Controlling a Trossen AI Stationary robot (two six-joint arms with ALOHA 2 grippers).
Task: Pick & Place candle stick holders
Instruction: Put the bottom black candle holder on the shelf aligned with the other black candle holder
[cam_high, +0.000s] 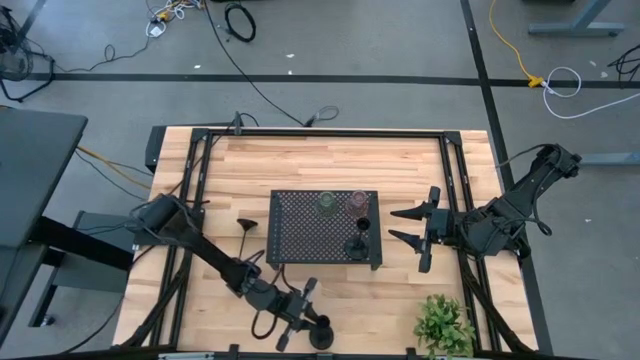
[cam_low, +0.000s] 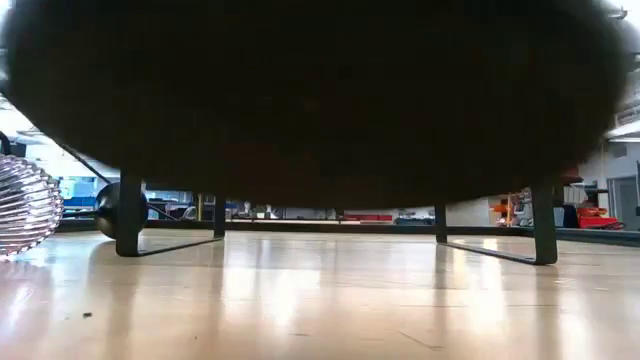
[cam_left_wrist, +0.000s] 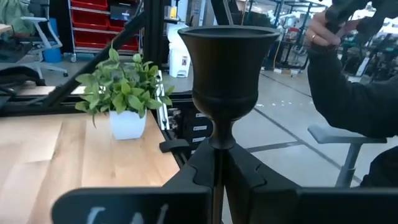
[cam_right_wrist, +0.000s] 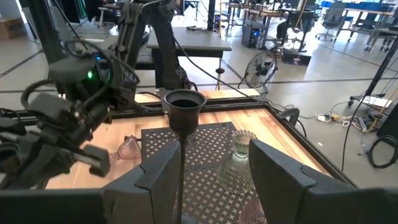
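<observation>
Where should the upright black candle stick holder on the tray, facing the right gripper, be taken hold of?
By its thin stem, just under the cup, coming in level from the tray's right side. The black holder stands upright on the tray, its stem is narrow enough for the fingers, and the right gripper is open and facing it.

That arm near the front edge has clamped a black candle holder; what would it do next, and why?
Probably carry it over to the tray: the left gripper is shut on the black candle holder by its stem, near the front edge, away from the perforated tray.
</observation>
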